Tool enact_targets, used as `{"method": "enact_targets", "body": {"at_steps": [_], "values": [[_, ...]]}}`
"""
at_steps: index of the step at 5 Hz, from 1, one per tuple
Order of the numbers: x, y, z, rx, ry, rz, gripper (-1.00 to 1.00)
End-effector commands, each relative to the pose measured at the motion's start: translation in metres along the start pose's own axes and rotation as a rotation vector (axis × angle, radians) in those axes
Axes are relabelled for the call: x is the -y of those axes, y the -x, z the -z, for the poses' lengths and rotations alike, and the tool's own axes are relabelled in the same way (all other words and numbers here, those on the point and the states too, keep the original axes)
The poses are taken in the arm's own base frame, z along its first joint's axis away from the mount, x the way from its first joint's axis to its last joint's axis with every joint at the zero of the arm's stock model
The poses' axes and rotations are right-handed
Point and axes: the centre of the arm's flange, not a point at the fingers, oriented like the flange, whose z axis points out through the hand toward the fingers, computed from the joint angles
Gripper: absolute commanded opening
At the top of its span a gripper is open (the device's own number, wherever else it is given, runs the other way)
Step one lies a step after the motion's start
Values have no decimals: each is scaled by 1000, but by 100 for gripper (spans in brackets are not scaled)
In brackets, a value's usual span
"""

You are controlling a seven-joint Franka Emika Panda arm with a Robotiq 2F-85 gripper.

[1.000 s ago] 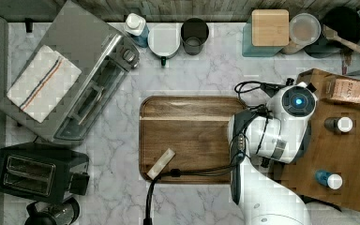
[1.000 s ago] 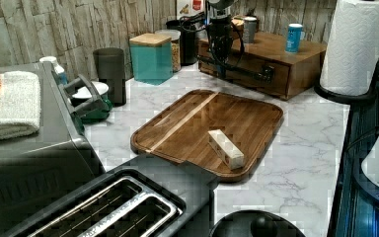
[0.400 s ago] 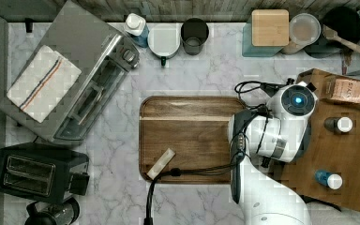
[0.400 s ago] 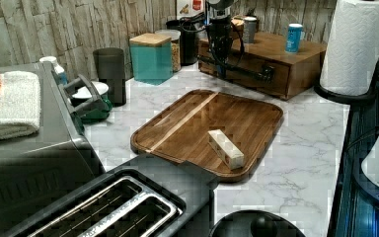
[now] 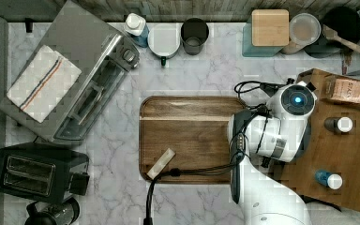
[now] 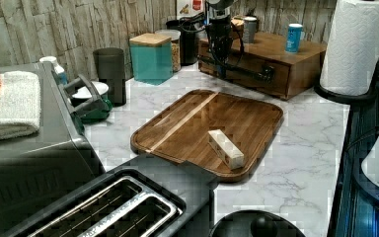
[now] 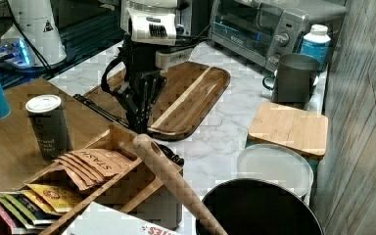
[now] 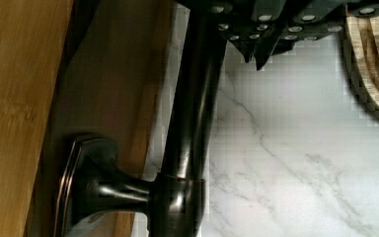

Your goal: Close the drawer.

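Note:
The drawer (image 6: 278, 83) is the front face of a low wooden cabinet, and in the left view it looks about flush with the cabinet body. A dark metal bar handle (image 6: 249, 74) runs across it, and it shows close up as the handle (image 8: 192, 123) against the drawer front (image 8: 123, 89). My gripper (image 8: 256, 57) is shut. Its fingertips sit just on the countertop side of the bar, pointing down at the marble. In the right view the gripper (image 7: 141, 121) hangs at the cabinet's front beside the handle (image 7: 98, 110).
A dark wooden cutting board (image 5: 187, 136) carrying a small pale block (image 5: 161, 163) lies right in front of the cabinet. Bottles and a tea box stand on the cabinet top (image 5: 351, 154). A paper towel roll (image 6: 353, 44), canisters (image 5: 270, 28), a toaster oven (image 5: 84, 70) and a toaster (image 5: 33, 173) ring the counter.

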Motion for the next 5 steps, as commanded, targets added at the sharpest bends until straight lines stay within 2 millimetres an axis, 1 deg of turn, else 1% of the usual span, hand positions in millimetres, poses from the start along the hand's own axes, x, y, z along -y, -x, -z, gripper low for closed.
{"method": "enact_targets", "body": {"at_steps": [1, 5], "values": [[-197, 43, 30, -37, 133, -233, -100], [-198, 43, 30, -38, 133, -234, -100]]}}
